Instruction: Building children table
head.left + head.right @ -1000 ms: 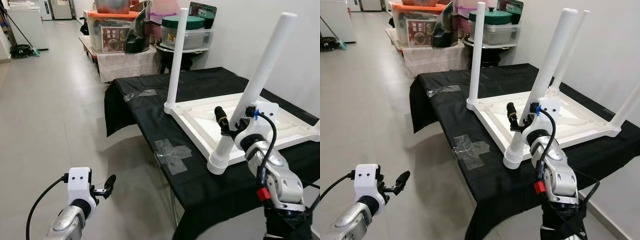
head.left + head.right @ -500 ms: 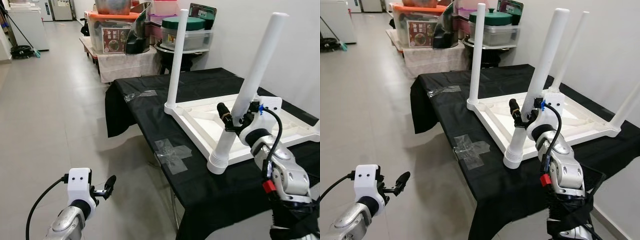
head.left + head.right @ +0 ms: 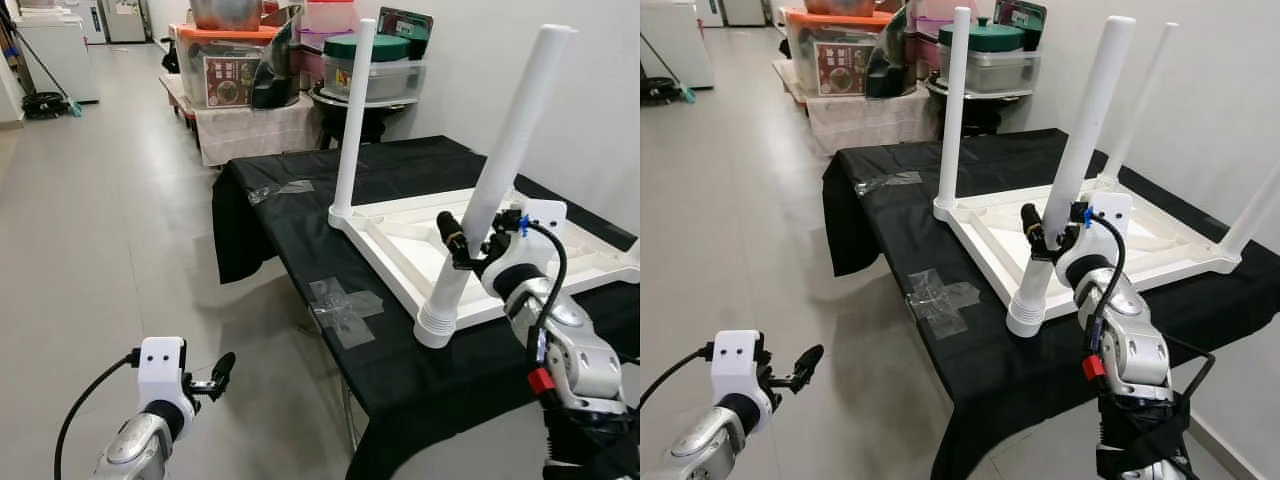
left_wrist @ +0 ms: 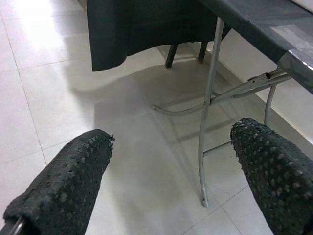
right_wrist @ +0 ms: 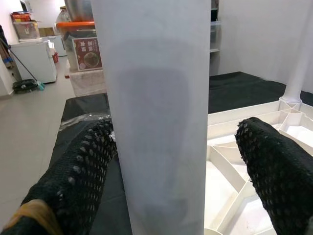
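Silver arms carry white wrist housings, black cables, and black dimpled fingers (image 4: 63,181).

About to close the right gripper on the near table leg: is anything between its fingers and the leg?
Nothing visible. The right gripper already straddles the near table leg, one finger on each side, open. In the right wrist view only the white leg stands between the fingers, with a gap on one side.
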Robot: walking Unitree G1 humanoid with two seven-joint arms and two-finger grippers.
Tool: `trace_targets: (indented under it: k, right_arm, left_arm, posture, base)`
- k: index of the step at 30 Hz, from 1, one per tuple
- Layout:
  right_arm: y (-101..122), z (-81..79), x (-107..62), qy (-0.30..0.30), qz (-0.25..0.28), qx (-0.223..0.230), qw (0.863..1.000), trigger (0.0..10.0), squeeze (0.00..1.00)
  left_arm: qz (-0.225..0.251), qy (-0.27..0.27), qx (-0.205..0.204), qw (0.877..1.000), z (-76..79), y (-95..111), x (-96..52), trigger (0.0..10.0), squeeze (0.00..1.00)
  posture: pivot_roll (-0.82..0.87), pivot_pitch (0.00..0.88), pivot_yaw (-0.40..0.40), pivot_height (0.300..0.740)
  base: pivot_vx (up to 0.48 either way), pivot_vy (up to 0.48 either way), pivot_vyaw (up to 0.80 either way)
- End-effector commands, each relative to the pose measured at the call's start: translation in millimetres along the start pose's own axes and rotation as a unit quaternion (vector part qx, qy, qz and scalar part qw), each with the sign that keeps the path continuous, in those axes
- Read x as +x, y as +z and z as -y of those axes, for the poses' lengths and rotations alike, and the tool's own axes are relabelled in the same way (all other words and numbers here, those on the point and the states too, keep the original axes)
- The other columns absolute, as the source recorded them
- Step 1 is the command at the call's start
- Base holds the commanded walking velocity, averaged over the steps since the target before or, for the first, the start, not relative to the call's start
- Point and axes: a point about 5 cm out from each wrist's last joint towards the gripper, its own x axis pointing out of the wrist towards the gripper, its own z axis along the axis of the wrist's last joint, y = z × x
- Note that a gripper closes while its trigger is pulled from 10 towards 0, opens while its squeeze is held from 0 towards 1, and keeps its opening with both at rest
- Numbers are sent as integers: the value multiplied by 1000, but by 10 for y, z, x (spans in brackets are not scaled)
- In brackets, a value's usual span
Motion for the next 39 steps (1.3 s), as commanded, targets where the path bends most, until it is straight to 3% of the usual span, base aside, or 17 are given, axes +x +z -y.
trace_targets:
  k: [1,5,6,24,39]
  right_arm:
    - [-15,44,-17,-9,-6,2,1000,10000,1000]
    - [-8,62,4,-3,-8,2,1000,10000,1000]
    - [-4,70,11,-1,-9,0,1000,10000,0]
    - [13,10,-25,13,-9,-5,1000,10000,0]
    - [8,-120,-285,25,-9,-13,1000,10000,0]
  left_arm:
    - [-10,1,8,1000,-14,-41,7,10000,0]
    - [-11,1,7,1000,-9,-50,3,10000,0]
    - [-11,1,7,1000,-9,-52,2,10000,0]
    - [-12,-1,10,1000,-19,-51,2,10000,0]
    - [-15,-9,7,1000,18,-68,34,10000,0]
  posture:
    - [30,0,-50,740]
    - [32,0,-52,740]
    - [33,0,-53,740]
    - [26,0,-44,740]
    - [-2,0,-37,740]
  base:
    - [0,0,0]
    - [0,0,0]
    - [0,0,0]
    - [0,0,0]
    - [0,0,0]
